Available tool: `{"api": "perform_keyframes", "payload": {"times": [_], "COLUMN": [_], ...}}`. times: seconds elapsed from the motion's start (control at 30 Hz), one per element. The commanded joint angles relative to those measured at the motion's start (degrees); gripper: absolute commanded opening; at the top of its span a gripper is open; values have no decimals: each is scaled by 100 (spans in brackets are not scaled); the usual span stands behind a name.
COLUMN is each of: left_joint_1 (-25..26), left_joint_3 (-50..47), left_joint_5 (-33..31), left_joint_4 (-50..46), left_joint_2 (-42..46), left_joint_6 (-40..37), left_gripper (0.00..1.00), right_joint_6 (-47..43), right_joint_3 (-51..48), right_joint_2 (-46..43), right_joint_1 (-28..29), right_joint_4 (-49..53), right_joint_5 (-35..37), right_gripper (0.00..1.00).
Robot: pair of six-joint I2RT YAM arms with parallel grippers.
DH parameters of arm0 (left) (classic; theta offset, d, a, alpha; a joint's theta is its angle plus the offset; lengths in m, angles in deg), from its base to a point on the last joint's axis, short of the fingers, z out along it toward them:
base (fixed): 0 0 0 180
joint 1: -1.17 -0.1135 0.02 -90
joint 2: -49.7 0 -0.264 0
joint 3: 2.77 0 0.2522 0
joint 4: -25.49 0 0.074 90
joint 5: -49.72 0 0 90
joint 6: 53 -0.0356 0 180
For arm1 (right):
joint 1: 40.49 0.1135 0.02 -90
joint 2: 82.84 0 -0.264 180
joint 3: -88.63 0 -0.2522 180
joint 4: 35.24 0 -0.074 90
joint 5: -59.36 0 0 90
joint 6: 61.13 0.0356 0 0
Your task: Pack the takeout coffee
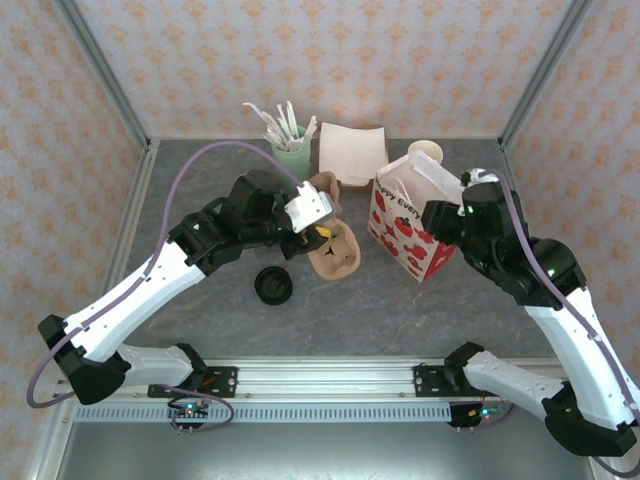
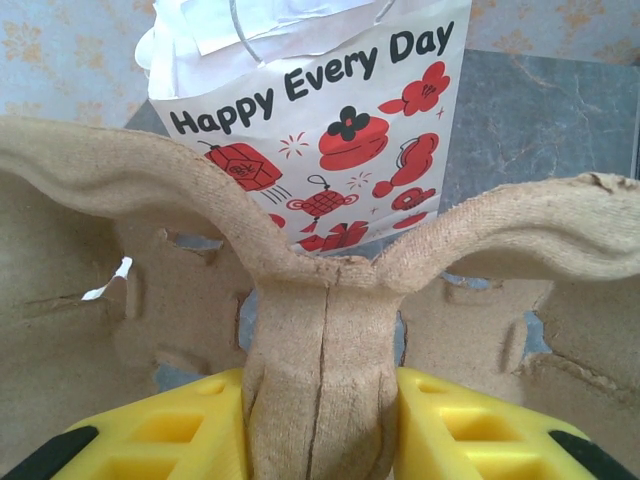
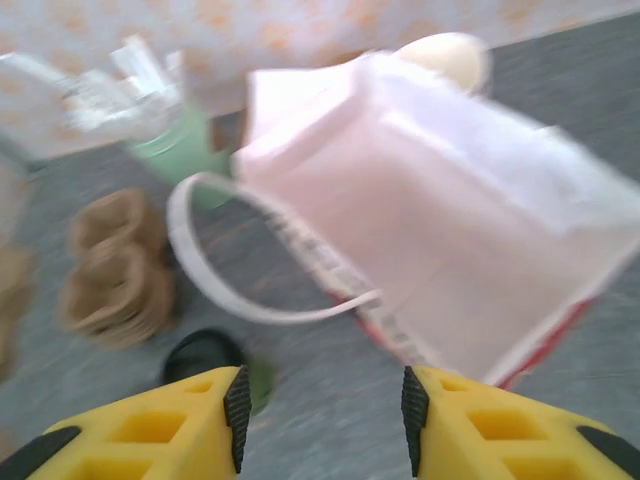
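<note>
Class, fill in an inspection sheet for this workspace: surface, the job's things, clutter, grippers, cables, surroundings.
Surface: grey stone-look table, no spills seen.
Job's things: takeout coffee upright near the front; red-and-white bag stands to its right, apart from it.
Clutter: green cup of stirrers, napkin stack and cream cup along the back.
Grippers: left gripper clamps the centre ridge of the pulp cup carrier; right gripper open and empty, by the bag.
Cables: purple cable arcs above the left arm.
Surroundings: patterned walls, metal frame posts.
</note>
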Motion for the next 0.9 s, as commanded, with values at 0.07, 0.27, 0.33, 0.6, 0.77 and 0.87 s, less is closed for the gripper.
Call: {"api": "perform_keyframes", "payload": {"times": [0.07,0.27,0.33,0.6,0.77,0.87], "left_joint_1": [-37,-38,-36,-37,-39,-37], "left_joint_3": [243,217,184,55,47,65], "left_joint_5": [226,339,377,573,647,692], "left_joint_4": [54,7,10,48,6,-28], "left_joint_2": [158,299,351,531,568,584], "left_joint_6": [271,388,431,598,667,690], "left_gripper": [37,37,37,37,37,37], "right_joint_6": [-214,-555,-716,-1264,-1621,-1702], "right_joint_3": [162,383,488,907,1078,1136], "right_joint_2": [276,920,1138,1921,2373,2572], "right_joint_1": [-552,-1658,-1932,-2617,-2655,-2656], "right_joint_4": [41,-53,-100,-202,-194,-201], "right_joint_5": [1195,-47,-453,-1432,-1693,-1687], "right_gripper": [51,51,52,59,62,63]}}
